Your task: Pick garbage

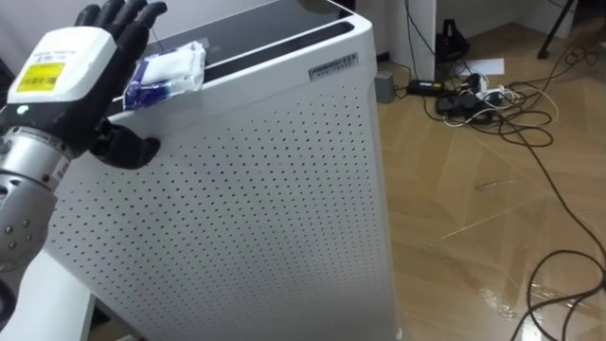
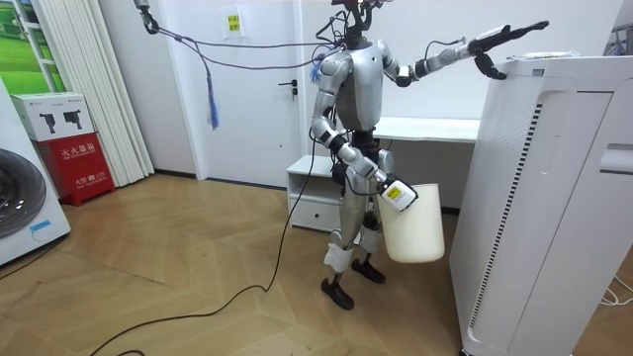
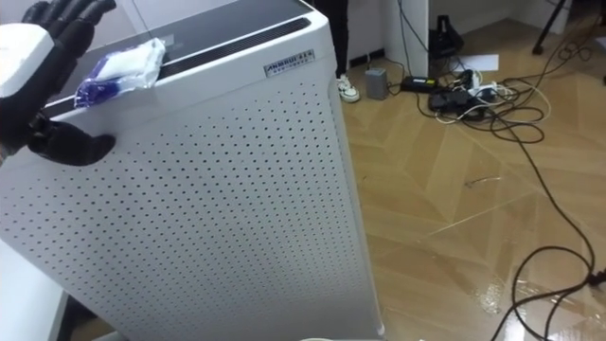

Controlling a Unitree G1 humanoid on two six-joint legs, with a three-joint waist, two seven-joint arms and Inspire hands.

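The garbage, a crumpled blue-and-white wrapper (image 1: 169, 71), lies on the flat top of the tall white air purifier (image 1: 265, 189), close to its near left edge. My left hand (image 1: 83, 68) is raised beside it, with the fingers (image 1: 123, 21) straight and spread, the thumb held wide below them, and nothing in them. The fingertips are just left of the wrapper; I cannot tell whether they touch it.

My right hand (image 2: 391, 188) is low at my side by the white bin (image 2: 413, 225); I cannot tell how it grips.

To do this well, I think I should bring the left fingers over the wrapper from above, not from the side. A sideways sweep could push the light film further across the smooth top or off the far edge. I would set the thumb on the near side, the fingers on the far side, then close slowly so the plastic bunches up instead of slipping away.
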